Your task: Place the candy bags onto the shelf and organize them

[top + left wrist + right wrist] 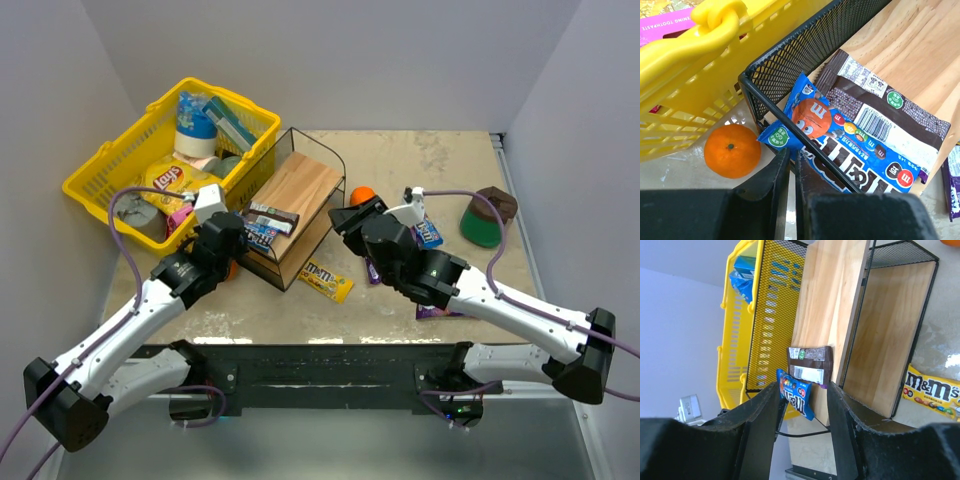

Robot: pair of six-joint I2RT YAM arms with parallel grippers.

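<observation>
The shelf (300, 190) is a black wire rack with slanted wooden boards. On its upper board lie a brown candy bag (274, 214) and, lower down, a blue candy bag (260, 233) overhanging the front wire. In the left wrist view the blue bag (840, 137) overlaps the brown bag (885, 112). My left gripper (791, 156) is shut just below the blue bag's corner, with nothing between its fingers. My right gripper (802, 390) is open, facing the shelf (835, 300) from the right, apart from both bags. A yellow candy bag (326, 281) lies on the table in front.
A yellow basket (110, 175) of groceries stands left of the shelf. One orange (732, 151) lies by my left gripper, another (362, 194) behind the right gripper. A blue bag (429, 235), purple bags (440, 312) and a green object (484, 226) lie to the right.
</observation>
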